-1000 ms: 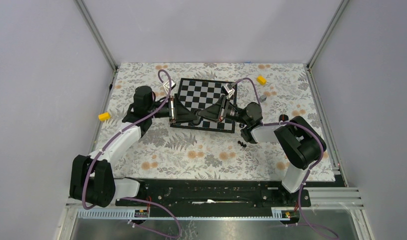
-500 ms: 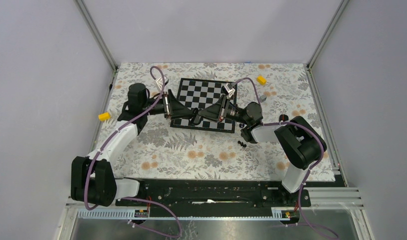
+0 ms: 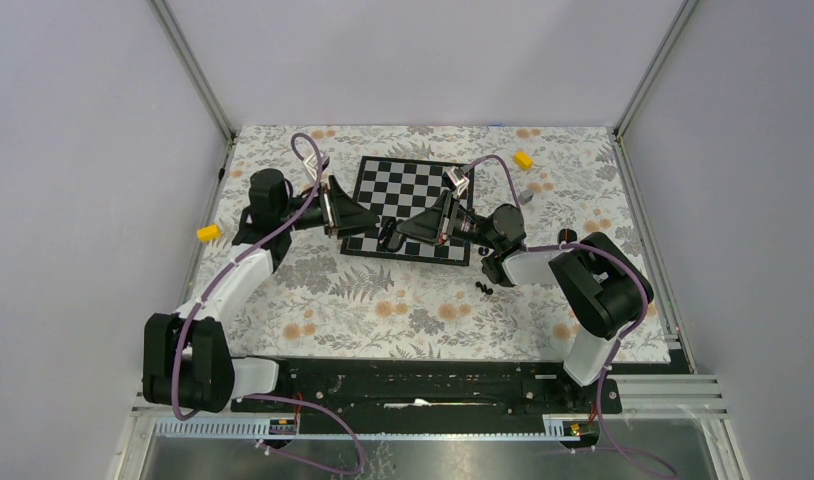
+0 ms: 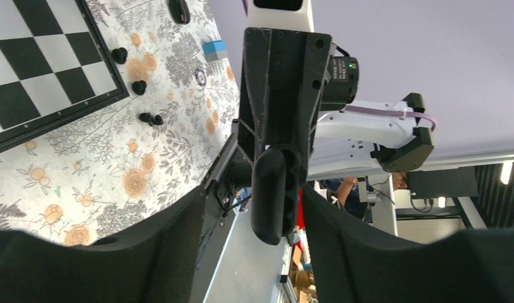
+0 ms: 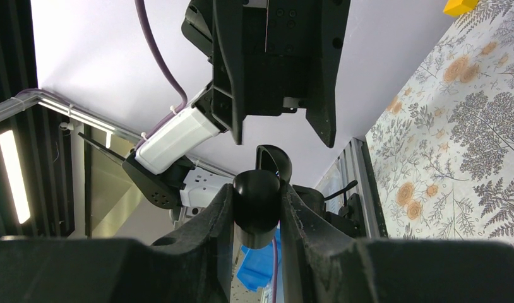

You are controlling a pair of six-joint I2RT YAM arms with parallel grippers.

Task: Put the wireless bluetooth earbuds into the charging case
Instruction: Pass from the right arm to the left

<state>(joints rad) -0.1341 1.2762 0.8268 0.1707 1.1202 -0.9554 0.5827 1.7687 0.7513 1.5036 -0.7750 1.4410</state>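
My right gripper [image 3: 395, 232] is shut on the charging case [image 3: 387, 236] and holds it above the chessboard's near edge. In the right wrist view the black case [image 5: 256, 211] sits between the fingers with its lid open. My left gripper [image 3: 371, 222] is open and empty, just left of the case. In the left wrist view the case [image 4: 270, 202] is ahead, between the spread fingers [image 4: 147, 252] but beyond them. Two earbuds [image 3: 484, 288] lie on the floral cloth near the right arm. They also show in the left wrist view [image 4: 151, 118], with two more [image 4: 139, 87] close by.
The chessboard [image 3: 413, 185] lies at the middle back. Yellow blocks sit at the far right [image 3: 523, 159] and the left [image 3: 208, 232]. A small grey cube [image 3: 524, 195] stands right of the board and also shows in the left wrist view [image 4: 213, 49].
My left gripper has moved a little, mostly toward the far side, and is still close beside the case and the right gripper. The right arm and the case have not moved.
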